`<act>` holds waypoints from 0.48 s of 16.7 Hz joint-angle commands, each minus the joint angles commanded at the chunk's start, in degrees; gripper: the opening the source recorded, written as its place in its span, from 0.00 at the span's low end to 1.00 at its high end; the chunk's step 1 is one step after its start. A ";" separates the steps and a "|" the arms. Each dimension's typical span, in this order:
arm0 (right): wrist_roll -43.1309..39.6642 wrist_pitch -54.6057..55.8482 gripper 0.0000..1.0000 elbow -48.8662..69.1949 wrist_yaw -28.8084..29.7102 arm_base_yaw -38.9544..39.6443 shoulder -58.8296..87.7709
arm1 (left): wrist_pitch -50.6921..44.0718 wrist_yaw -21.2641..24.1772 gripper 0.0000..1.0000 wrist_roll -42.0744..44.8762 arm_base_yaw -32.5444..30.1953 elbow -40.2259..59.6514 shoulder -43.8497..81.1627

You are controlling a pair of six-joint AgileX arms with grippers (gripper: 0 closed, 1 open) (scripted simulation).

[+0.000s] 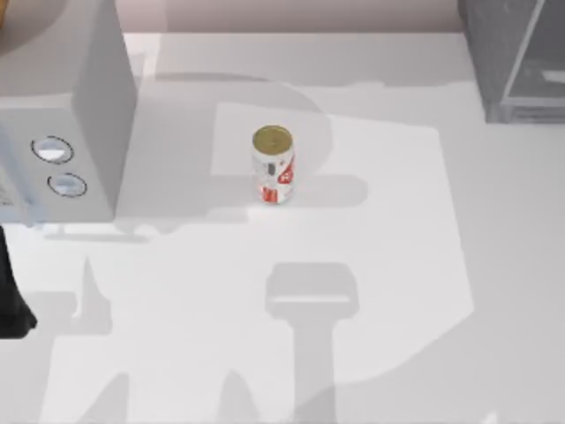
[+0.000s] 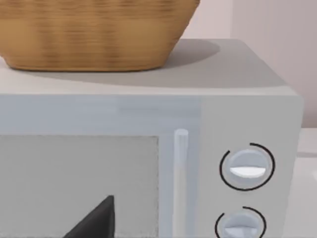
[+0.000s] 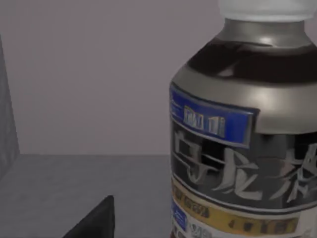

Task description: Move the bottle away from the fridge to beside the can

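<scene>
bottle [image 3: 237,139] upright, close before the right hand – grip state cannot tell | can [image 1: 273,165] mid-counter, well apart from fridge [image 1: 516,57] at far right | right arm nearer – left parked by microwave [image 2: 148,163]

Bright table [image 1: 397,291] — soft overlapping shadows, mild blur

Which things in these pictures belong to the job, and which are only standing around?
For the job:
- bottle, close before the right wrist camera
- can, upright mid-table
- fridge, far right corner

Standing around:
- microwave, at the left
- basket on top of it
</scene>
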 joint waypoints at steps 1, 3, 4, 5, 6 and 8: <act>0.00 -0.84 1.00 1.91 0.21 0.17 1.06 | 0.00 0.00 1.00 0.00 0.00 0.00 0.00; -0.02 -2.74 1.00 6.13 0.66 0.59 3.37 | 0.00 0.00 1.00 0.00 0.00 0.00 0.00; -0.03 -3.69 1.00 8.23 0.88 0.81 4.49 | 0.00 0.00 1.00 0.00 0.00 0.00 0.00; -0.03 -4.58 1.00 10.14 1.09 1.01 5.49 | 0.00 0.00 1.00 0.00 0.00 0.00 0.00; -0.04 -5.35 1.00 11.75 1.27 1.18 6.33 | 0.00 0.00 1.00 0.00 0.00 0.00 0.00; -0.06 -6.22 1.00 13.44 1.49 1.38 7.22 | 0.00 0.00 1.00 0.00 0.00 0.00 0.00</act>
